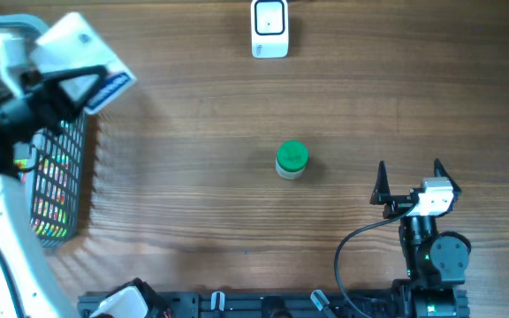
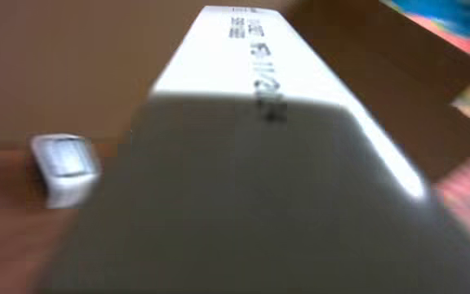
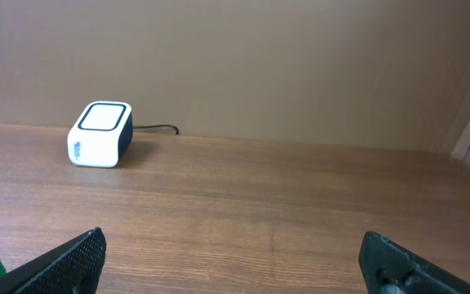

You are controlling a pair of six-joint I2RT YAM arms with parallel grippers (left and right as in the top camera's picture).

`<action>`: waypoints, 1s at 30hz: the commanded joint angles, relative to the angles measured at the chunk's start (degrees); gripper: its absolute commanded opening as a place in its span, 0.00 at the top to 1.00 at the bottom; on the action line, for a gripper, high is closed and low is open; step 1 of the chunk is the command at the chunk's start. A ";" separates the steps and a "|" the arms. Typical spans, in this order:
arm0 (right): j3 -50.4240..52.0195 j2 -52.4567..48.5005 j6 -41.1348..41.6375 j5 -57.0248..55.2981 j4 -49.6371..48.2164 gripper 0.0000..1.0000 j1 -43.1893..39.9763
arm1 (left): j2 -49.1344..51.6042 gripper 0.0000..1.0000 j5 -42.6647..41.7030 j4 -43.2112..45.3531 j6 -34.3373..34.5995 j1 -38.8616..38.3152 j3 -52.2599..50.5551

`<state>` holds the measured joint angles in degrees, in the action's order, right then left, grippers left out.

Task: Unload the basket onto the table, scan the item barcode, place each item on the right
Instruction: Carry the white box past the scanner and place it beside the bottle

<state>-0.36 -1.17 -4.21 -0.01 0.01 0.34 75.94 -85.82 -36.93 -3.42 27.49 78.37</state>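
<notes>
**Over the basket, a white box gripped by the left pincer**

At the far left of the surface (image 1: pixel 193 159), a white box (image 1: pixel 78 49) was held aloft by the left pincer (image 1: pixel 60 88), whose dark fingers were clamped tight around it. The box was seen tilted, with a blue-printed end turned toward the middle of the surface. It was positioned over the far corner of a wire basket (image 1: pixel 60 190), in which colourful packets (image 1: pixel 51 181) were stacked.

In the left wrist view most of the frame was filled by the blurred box. Dark print was made out along its lit top face, but it could not be read, and whether it was a barcode could not be told.

The barcode scanner (image 1: pixel 269 28), a small white unit with a dark-framed window on top, was placed at the far edge of the surface, well apart from the box. A dark cable (image 3: pixel 157 128) was led away behind it.

A green-lidded jar (image 1: pixel 292 161) was stood upright near the middle of the surface, between the scanner and the right pincer (image 1: pixel 409 181). That pincer was seen low at the near right side, its jaws spread wide with nothing gripped between them, and it was apart from the jar.
</notes>
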 commanded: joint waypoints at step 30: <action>0.07 0.37 -0.28 0.48 -0.31 0.00 0.17 | 29.77 0.00 73.96 -9.73 24.92 -50.21 -1.62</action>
<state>-0.36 -1.17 -4.21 -0.01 -0.01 0.34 105.49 -13.32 -47.29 20.34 -22.15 76.97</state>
